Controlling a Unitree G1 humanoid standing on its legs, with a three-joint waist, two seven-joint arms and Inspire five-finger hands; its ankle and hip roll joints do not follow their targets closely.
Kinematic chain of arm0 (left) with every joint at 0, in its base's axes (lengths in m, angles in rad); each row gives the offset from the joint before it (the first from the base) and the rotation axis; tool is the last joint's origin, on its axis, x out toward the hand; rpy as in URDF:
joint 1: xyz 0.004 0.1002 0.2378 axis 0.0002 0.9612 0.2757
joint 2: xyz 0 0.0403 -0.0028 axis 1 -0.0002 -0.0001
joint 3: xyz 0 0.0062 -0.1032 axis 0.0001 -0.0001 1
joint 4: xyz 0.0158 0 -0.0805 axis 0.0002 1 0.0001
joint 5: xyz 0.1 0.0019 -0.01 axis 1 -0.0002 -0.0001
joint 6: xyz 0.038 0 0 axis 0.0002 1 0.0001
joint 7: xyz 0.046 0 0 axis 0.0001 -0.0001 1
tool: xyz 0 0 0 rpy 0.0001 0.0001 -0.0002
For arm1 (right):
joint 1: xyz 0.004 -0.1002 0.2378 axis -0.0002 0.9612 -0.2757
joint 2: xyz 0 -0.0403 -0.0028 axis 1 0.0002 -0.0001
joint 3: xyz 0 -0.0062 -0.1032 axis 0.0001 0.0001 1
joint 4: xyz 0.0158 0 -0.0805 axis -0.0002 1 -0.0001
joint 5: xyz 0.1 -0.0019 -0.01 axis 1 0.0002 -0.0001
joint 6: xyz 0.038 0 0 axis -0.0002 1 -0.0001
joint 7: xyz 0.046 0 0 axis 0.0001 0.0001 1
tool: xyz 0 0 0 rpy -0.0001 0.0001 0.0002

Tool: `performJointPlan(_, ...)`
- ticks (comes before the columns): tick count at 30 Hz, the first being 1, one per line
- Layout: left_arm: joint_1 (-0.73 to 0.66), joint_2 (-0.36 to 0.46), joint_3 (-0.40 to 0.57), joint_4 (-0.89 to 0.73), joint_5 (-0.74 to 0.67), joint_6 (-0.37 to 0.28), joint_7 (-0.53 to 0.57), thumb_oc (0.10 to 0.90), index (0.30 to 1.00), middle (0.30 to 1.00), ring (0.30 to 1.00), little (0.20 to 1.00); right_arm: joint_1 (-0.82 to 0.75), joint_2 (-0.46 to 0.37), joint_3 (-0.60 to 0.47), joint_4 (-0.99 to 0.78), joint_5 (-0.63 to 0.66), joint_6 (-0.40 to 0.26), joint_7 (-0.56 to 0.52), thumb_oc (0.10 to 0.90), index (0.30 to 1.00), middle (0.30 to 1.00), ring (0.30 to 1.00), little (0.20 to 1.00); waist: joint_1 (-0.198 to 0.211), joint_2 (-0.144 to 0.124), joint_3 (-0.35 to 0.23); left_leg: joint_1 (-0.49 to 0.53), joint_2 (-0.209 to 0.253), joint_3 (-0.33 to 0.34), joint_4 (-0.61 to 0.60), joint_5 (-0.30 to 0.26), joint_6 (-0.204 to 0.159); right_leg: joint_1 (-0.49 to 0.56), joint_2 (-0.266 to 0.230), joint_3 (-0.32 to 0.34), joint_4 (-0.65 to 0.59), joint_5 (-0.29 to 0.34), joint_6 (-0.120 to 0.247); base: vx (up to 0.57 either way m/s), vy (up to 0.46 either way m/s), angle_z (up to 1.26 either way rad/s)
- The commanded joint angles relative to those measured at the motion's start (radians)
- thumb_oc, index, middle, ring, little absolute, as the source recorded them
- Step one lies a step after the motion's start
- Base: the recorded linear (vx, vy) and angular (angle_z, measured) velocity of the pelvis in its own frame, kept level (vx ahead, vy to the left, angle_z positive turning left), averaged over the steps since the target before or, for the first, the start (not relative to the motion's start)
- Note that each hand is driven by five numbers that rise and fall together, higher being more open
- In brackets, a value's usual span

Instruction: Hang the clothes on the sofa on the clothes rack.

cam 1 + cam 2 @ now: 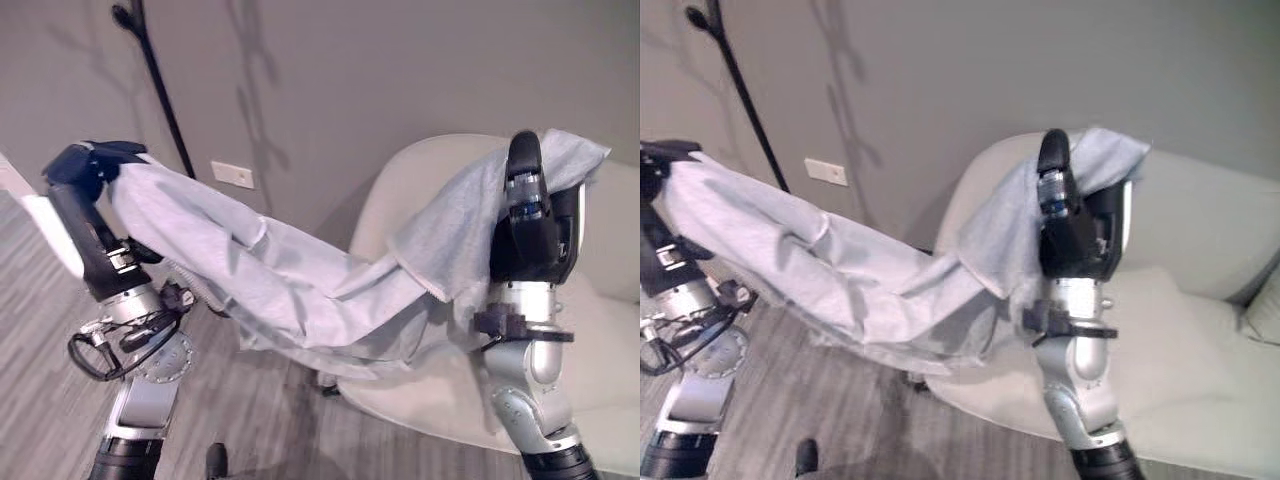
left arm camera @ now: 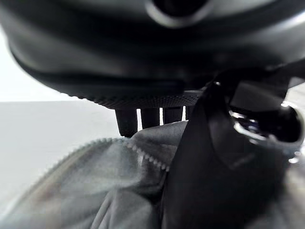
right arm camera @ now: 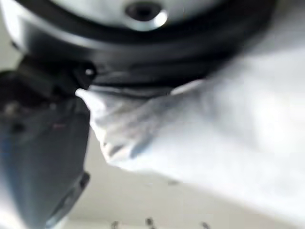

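A light grey zip-up garment (image 1: 280, 270) hangs stretched in the air between my two hands, in front of the cream sofa (image 1: 1200, 330). My left hand (image 1: 85, 165) is raised at the far left, fingers curled over one end of the cloth; in the left wrist view the thumb (image 2: 209, 167) pinches the zipper edge of the garment (image 2: 109, 191). My right hand (image 1: 530, 215) is held upright before the sofa's back. The other end of the garment (image 3: 214, 133) drapes over it and is clamped in its grip. The black clothes rack pole (image 1: 160, 90) slants up by the wall beyond my left hand.
A grey wall with a white outlet plate (image 1: 232, 175) stands behind. Grey wood-plank floor (image 1: 40, 300) lies under the left arm and the hanging cloth. The sofa's rounded armrest (image 1: 400, 200) is just behind the garment's middle.
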Motion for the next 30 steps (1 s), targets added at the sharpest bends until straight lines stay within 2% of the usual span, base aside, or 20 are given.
performJointPlan(1,-0.055,0.007,-0.03,-0.12,-0.005,-0.112,-0.049,0.4,0.3,0.3,0.3,0.3,-0.028,-0.121,-0.112,-0.077,-0.104,-0.074,-0.004,0.4,0.3,0.3,0.3,0.3,0.022,0.066,-0.147,0.091,0.063,-0.033,-0.08,-0.056,-0.004,-0.006,0.009,0.012,-0.013,-0.057,0.01,0.17,0.669,0.41)
performJointPlan(3,-0.092,0.023,-0.069,-0.096,0.012,-0.099,-0.05,0.4,0.3,0.3,0.3,0.3,-0.031,-0.103,-0.114,-0.058,-0.152,-0.057,-0.029,0.4,0.3,0.3,0.3,0.3,0.016,0.033,-0.134,0.062,-0.008,-0.028,-0.028,-0.097,0.03,-0.042,-0.057,0.021,0.004,0.122,0.017,0.06,0.552,0.62)
performJointPlan(4,-0.097,0.033,-0.07,-0.1,0.028,-0.096,-0.045,0.4,0.3,0.3,0.3,0.3,-0.035,-0.091,-0.117,-0.059,-0.165,-0.049,-0.032,0.4,0.3,0.3,0.3,0.3,0.019,0.023,-0.133,0.06,-0.03,-0.013,-0.021,-0.122,0.051,-0.065,-0.079,0.021,0.014,0.163,0.016,-0.03,0.736,0.38)
performJointPlan(5,-0.101,0.061,-0.057,-0.126,0.095,-0.089,0.01,0.4,0.3,0.3,0.3,0.3,-0.066,-0.049,-0.113,-0.063,-0.193,-0.069,-0.055,0.4,0.3,0.3,0.3,0.3,0.037,0.018,-0.121,0.077,-0.086,0.046,-0.033,-0.143,0.101,-0.126,-0.128,-0.089,0.045,0.256,0.003,-0.02,0.581,-0.01)
performJointPlan(6,-0.101,0.061,-0.057,-0.125,0.099,-0.089,0.014,0.4,0.3,0.3,0.3,0.3,-0.069,-0.048,-0.111,-0.061,-0.195,-0.07,-0.057,0.4,0.3,0.3,0.3,0.3,0.034,0.014,-0.122,0.078,-0.091,0.046,-0.035,-0.142,0.103,-0.125,-0.133,-0.09,0.045,0.255,0.005,0.02,0.841,-0.64)
performJointPlan(8,-0.094,0.051,-0.056,-0.123,0.169,-0.063,0.042,0.4,0.3,0.3,0.3,0.3,-0.068,-0.042,-0.117,-0.071,-0.208,-0.084,-0.077,0.4,0.3,0.3,0.3,0.3,0.013,0.021,-0.124,0.131,-0.156,0.063,-0.103,-0.13,0.152,-0.141,0.01,-0.038,0.115,0.069,-0.053,0.12,0.631,-0.38)
performJointPlan(9,-0.082,0.05,-0.039,-0.126,0.192,-0.043,0.045,0.4,0.3,0.3,0.3,0.3,-0.071,-0.058,-0.135,-0.073,-0.225,-0.086,-0.08,0.4,0.3,0.3,0.3,0.3,0.013,0.027,-0.132,0.161,-0.182,0.071,-0.136,-0.132,0.172,-0.147,0.114,-0.027,0.152,-0.056,-0.084,0.18,0.512,0.27)
performJointPlan(10,-0.076,0.045,-0.018,-0.119,0.219,-0.012,0.053,0.4,0.3,0.3,0.3,0.3,-0.058,-0.071,-0.135,-0.076,-0.235,-0.081,-0.069,0.4,0.3,0.3,0.3,0.3,0.014,0.022,-0.138,0.189,-0.204,0.069,-0.159,-0.132,0.18,-0.156,0.212,-0.024,0.177,-0.137,-0.114,0.14,0.375,-0.12)
performJointPlan(11,-0.076,0.044,-0.018,-0.12,0.22,-0.011,0.053,0.4,0.3,0.3,0.3,0.3,-0.059,-0.072,-0.135,-0.077,-0.235,-0.081,-0.069,0.4,0.3,0.3,0.3,0.3,0.015,0.023,-0.139,0.186,-0.202,0.07,-0.16,-0.126,0.179,-0.16,0.214,-0.023,0.177,-0.133,-0.117,0.12,0.194,-0.29)
performJointPlan(13,-0.094,0.033,0.003,-0.057,0.288,0.03,0.087,0.4,0.3,0.3,0.3,0.3,-0.04,-0.102,-0.135,-0.06,-0.233,-0.091,-0.043,0.4,0.3,0.3,0.3,0.3,-0.002,-0.016,-0.144,0.221,-0.25,0.065,-0.165,-0.141,0.186,-0.166,0.376,0.032,0.141,-0.166,-0.147,0.15,0.151,-0.22)
performJointPlan(14,-0.109,0.028,-0.008,-0.041,0.322,0.033,0.079,0.4,0.3,0.3,0.3,0.3,-0.042,-0.113,-0.126,-0.044,-0.245,-0.095,-0.043,0.4,0.3,0.3,0.3,0.3,-0.003,-0.027,-0.143,0.232,-0.267,0.056,-0.165,-0.149,0.19,-0.176,0.406,0.046,0.114,-0.148,-0.159,0.17,0.094,0.29)
performJointPlan(16,-0.109,0.01,-0.001,-0.036,0.323,0.05,0.081,0.4,0.3,0.3,0.3,0.3,-0.01,-0.119,-0.154,-0.056,-0.248,-0.089,-0.042,0.4,0.3,0.3,0.3,0.3,-0.01,-0.041,-0.144,0.243,-0.284,0.034,-0.16,-0.157,0.192,-0.153,0.408,0.056,0.084,-0.137,-0.168,0.11,0.017,0.36)
performJointPlan(18,-0.091,-0.004,0.012,-0.055,0.302,0.045,0.059,0.4,0.3,0.3,0.3,0.3,-0.015,-0.132,-0.171,-0.035,-0.258,-0.078,-0.047,0.4,0.3,0.3,0.3,0.3,-0.005,-0.053,-0.162,0.252,-0.286,0.032,-0.124,-0.194,0.184,-0.121,0.403,0.061,0.027,-0.102,-0.165,0.19,-0.084,0.55)
performJointPlan(19,-0.094,0.001,0.013,-0.055,0.295,0.051,0.05,0.4,0.3,0.3,0.3,0.3,-0.028,-0.134,-0.17,-0.033,-0.248,-0.077,-0.039,0.4,0.3,0.3,0.3,0.3,-0.001,-0.061,-0.162,0.238,-0.28,0.041,-0.051,-0.227,0.186,-0.1,0.405,0.061,-0.008,-0.091,-0.162,0.23,-0.2,0.47)
performJointPlan(20,-0.127,0.005,0.029,-0.032,0.299,0.072,0.068,0.4,0.3,0.3,0.3,0.3,-0.051,-0.165,-0.168,-0.01,-0.269,-0.069,-0.042,0.4,0.3,0.3,0.3,0.3,0.004,-0.08,-0.143,0.169,-0.259,0.065,0.109,-0.237,0.178,-0.069,0.396,0.062,-0.031,-0.086,-0.171,0.09,-0.157,-0.05)
performJointPlan(22,-0.168,0.009,0.048,-0.007,0.307,0.095,0.1,0.4,0.3,0.3,0.3,0.3,-0.073,-0.192,-0.176,0.011,-0.281,-0.064,-0.044,0.4,0.3,0.3,0.3,0.3,0.005,-0.081,-0.131,0.09,-0.216,0.088,0.232,-0.215,0.168,-0.053,0.392,0.057,-0.048,-0.085,-0.178,0.04,-0.063,-0.3)
performJointPlan(24,-0.2,0.05,0.096,0.027,0.351,0.146,0.14,0.4,0.3,0.3,0.3,0.3,-0.098,-0.233,-0.177,0.02,-0.294,-0.055,-0.032,0.4,0.3,0.3,0.3,0.3,0.012,-0.083,-0.149,0.077,-0.179,0.106,0.164,-0.195,0.17,-0.044,0.379,0.057,-0.06,-0.095,-0.175,0.16,0.082,-0.18)
performJointPlan(25,-0.214,0.079,0.128,0.05,0.359,0.164,0.156,0.4,0.3,0.3,0.3,0.3,-0.129,-0.264,-0.18,0.036,-0.321,-0.048,-0.035,0.4,0.3,0.3,0.3,0.3,0.028,-0.074,-0.168,0.097,-0.164,0.057,0.03,-0.138,0.146,-0.036,0.382,0.067,-0.063,-0.113,-0.172,0.28,0.148,-0.41)
performJointPlan(27,-0.286,0.121,0.117,0.116,0.356,0.183,0.167,0.4,0.3,0.3,0.3,0.3,-0.203,-0.313,-0.182,0.106,-0.383,-0.036,-0.092,0.4,0.3,0.3,0.3,0.3,0.032,-0.067,-0.167,0.08,-0.137,0.003,-0.117,-0.033,0.104,-0.002,0.381,0.087,-0.065,-0.146,-0.173,0.27,0.148,-0.44)
performJointPlan(30,-0.367,0.163,0.02,0.186,0.412,0.193,0.118,0.4,0.3,0.3,0.3,0.3,-0.309,-0.359,-0.155,0.174,-0.432,-0.021,-0.138,0.4,0.3,0.3,0.3,0.3,0.03,-0.039,-0.18,0.09,-0.136,-0.015,-0.17,-0.02,0.092,0.026,0.383,0.111,-0.07,-0.164,-0.166,0.18,0.137,-0.19)
